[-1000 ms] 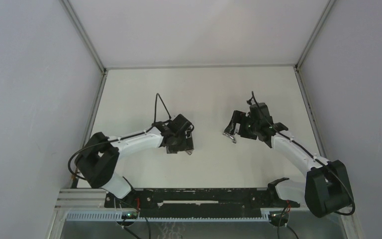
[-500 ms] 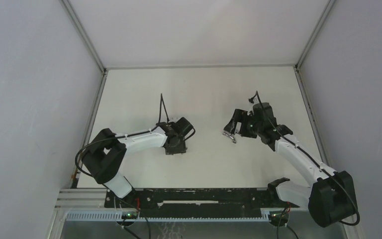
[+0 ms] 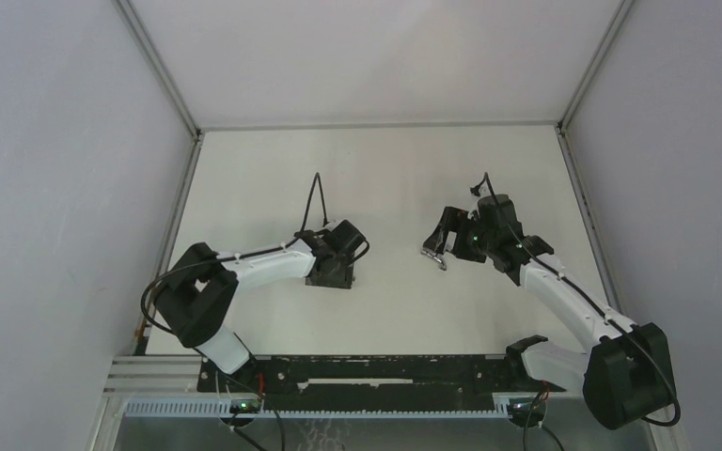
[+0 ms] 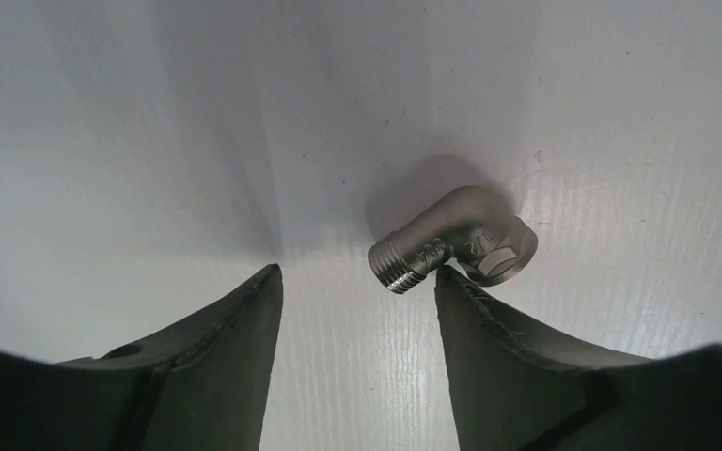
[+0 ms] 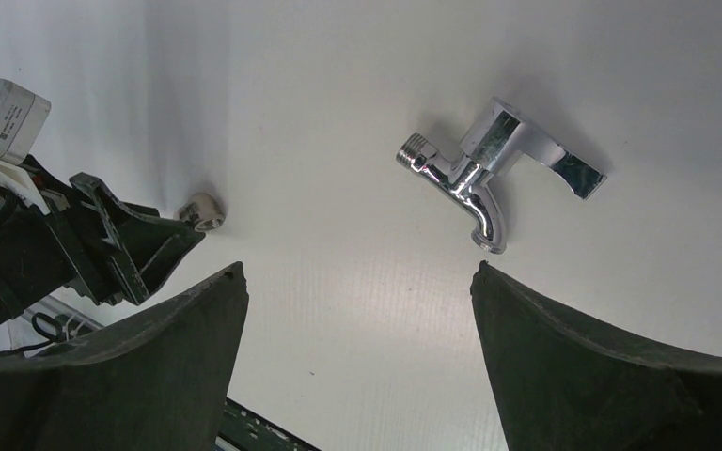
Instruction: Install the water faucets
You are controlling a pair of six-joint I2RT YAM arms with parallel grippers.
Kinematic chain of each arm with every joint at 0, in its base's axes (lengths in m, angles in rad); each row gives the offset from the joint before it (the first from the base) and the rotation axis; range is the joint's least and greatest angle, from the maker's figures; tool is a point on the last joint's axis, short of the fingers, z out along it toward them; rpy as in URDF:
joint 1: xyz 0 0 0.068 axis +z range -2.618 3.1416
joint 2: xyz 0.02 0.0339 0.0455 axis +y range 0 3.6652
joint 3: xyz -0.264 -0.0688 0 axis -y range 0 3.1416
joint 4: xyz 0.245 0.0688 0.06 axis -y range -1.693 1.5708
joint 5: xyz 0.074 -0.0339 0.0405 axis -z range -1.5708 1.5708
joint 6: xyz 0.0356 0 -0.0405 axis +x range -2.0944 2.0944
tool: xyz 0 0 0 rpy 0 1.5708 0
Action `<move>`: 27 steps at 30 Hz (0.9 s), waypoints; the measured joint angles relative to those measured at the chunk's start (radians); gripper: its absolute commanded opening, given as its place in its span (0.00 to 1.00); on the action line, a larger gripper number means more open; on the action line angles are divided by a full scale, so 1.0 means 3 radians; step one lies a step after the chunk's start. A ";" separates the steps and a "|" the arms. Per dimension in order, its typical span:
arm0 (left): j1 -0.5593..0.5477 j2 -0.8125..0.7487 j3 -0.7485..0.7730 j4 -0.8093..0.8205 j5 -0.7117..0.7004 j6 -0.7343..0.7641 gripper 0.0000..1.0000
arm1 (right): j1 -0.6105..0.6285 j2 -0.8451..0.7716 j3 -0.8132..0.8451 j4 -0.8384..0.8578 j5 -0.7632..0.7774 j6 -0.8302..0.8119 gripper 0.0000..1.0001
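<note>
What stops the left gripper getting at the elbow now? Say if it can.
Probably it can. The left gripper is open, and the elbow lies bare right at one fingertip, beside the gap rather than in it. Nothing stands between them; a small sideways shift looks needed.

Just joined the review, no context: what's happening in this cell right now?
Neither arm holds anything yet. The left gripper is low over the table with open jaws. A small elbow fitting lies just ahead, at the tip of one finger rather than between them. The right gripper, wide open, hovers near a chrome tap lying on the table. The two parts are apart, not joined.
</note>
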 measured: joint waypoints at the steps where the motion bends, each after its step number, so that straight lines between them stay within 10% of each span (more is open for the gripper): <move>1: 0.0000 -0.0006 0.0000 -0.0008 -0.0010 0.0074 0.67 | 0.0000 -0.0005 0.0000 -0.0008 0.0000 0.0001 0.95; 18: 0.0000 0.0278 0.0272 0.0088 0.0364 0.1157 0.43 | 0.0010 -0.0086 -0.0001 -0.0038 0.0019 0.0013 0.95; 27: 0.0000 0.0355 0.0364 0.0106 0.0347 0.1193 0.01 | 0.0018 -0.0132 -0.0005 -0.0074 0.0062 0.0011 0.95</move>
